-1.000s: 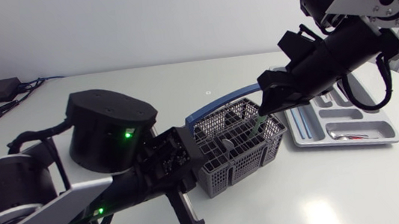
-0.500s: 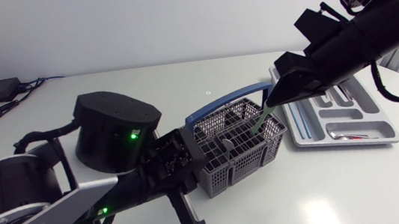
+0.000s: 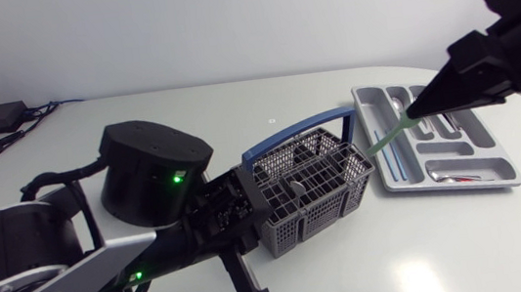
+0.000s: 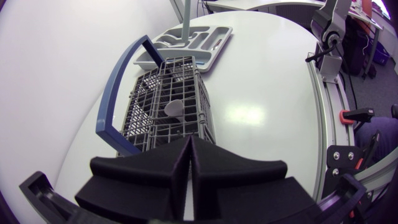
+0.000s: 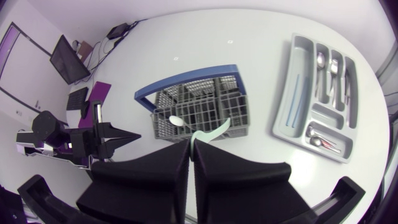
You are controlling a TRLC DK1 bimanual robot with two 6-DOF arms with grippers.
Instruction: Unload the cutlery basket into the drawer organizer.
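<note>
Pale-green plastic utensil (image 3: 386,137), judged light, stiff and slick, pinched near one end by the right gripper (image 3: 417,110), fingers closed on it; firmer hold likely mid-handle.

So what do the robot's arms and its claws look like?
The left arm has silver-grey links, a ring of bolts, fat round black joints with little green lights and a black cable. The left gripper and right gripper are matte black, each with two broad wedge-shaped fingers.
</note>
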